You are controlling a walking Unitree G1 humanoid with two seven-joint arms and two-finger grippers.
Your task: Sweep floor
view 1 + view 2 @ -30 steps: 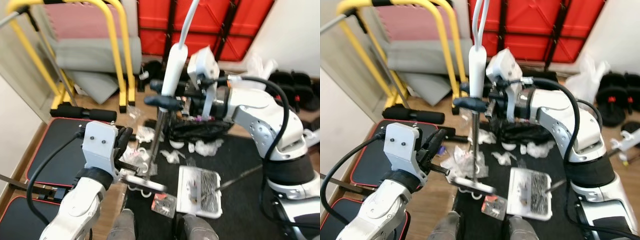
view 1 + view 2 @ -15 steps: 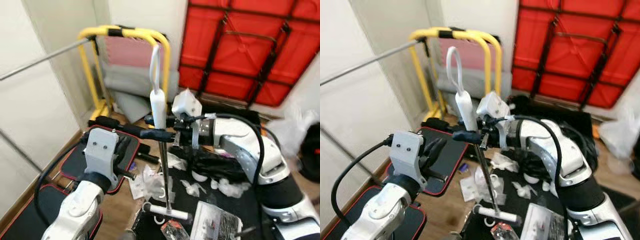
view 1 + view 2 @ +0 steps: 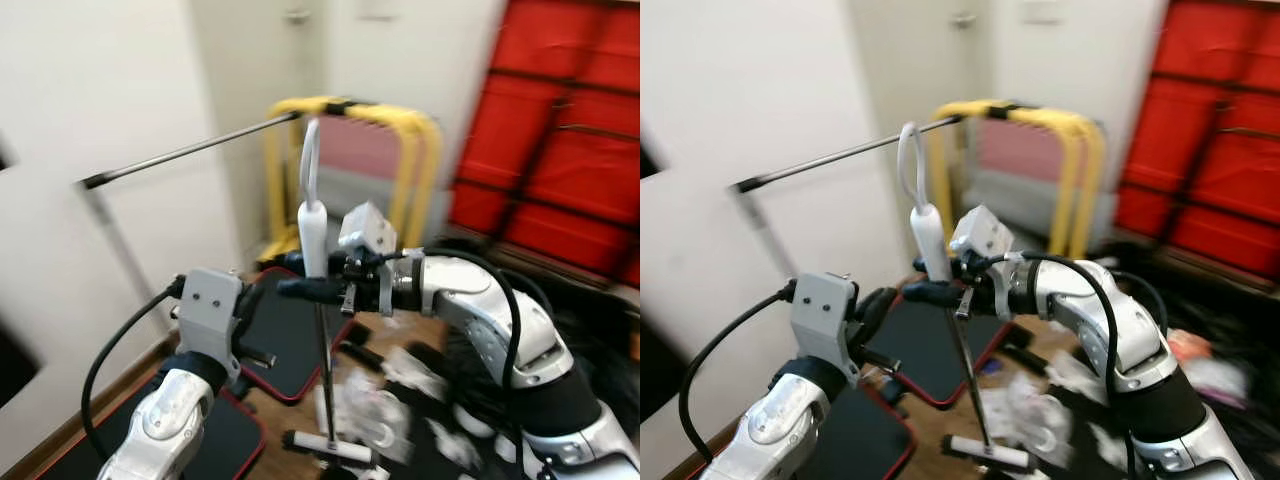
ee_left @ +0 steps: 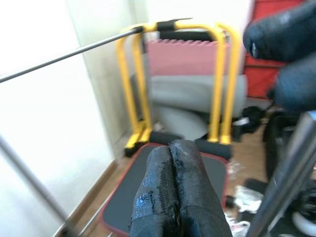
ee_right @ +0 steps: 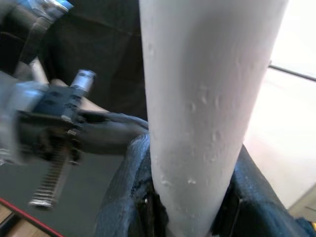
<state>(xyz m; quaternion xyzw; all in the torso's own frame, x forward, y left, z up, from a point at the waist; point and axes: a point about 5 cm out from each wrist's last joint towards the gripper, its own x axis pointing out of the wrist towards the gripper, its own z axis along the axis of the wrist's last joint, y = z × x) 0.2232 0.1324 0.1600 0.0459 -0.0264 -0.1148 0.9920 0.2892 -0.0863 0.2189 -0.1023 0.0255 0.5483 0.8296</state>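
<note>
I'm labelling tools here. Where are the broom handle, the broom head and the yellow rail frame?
broom handle (image 3: 311, 236), left eye view, white grip.
broom head (image 3: 986, 452), right eye view, middle of bar.
yellow rail frame (image 4: 221, 79), left wrist view, right upright.

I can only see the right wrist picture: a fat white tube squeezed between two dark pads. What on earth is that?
Observer: It is the white handle of a sweeper. The right gripper is shut on it and holds it roughly upright.
Operator: Where does the tube end?
Observer: A thin metal shaft runs down from it to the sweeper head, low by the floor, next to blurred white scraps.
Operator: Is the other arm helping?
Observer: No. The left gripper has its fingers pressed together on nothing, off to the side of the shaft.
</note>
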